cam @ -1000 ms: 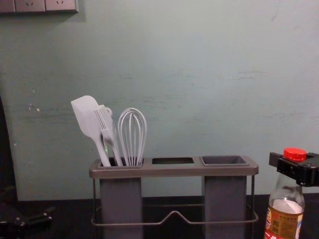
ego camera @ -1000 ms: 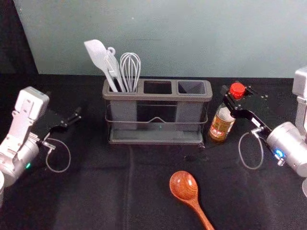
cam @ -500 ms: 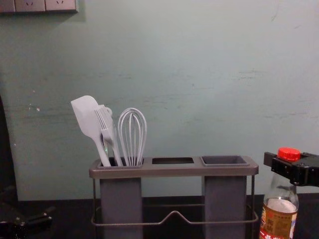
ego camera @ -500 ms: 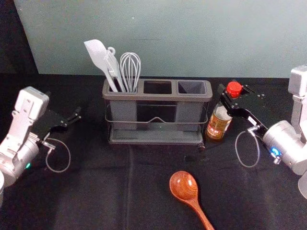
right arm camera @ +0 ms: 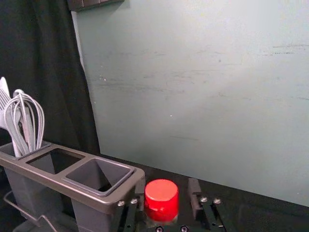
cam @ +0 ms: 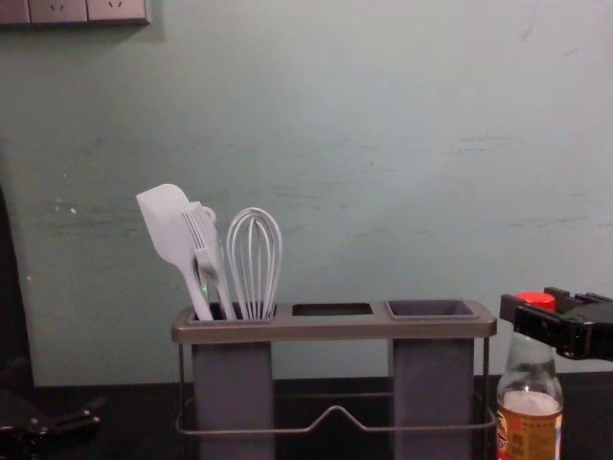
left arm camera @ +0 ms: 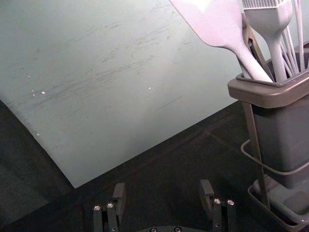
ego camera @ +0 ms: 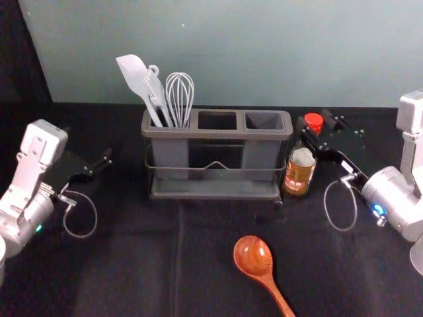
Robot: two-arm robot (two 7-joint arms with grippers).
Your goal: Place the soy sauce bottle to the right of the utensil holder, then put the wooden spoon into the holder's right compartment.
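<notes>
Red bottle cap (ego camera: 314,122), orange-brown wooden spoon (ego camera: 253,255), grey utensil holder (ego camera: 218,133), black cloth (ego camera: 119,271), grey-green wall (ego camera: 264,53)

2 silver-white arms (ego camera: 394,197), black hands (ego camera: 314,120) with screws (left arm camera: 97,208), looped cables (ego camera: 96,211), 1 green light (ego camera: 38,228), 1 blue light (ego camera: 379,209)

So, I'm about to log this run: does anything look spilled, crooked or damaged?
Nothing stands out: the soy sauce bottle stands upright beside the utensil holder, the wooden spoon lies on the table, and I see no spill.
</notes>
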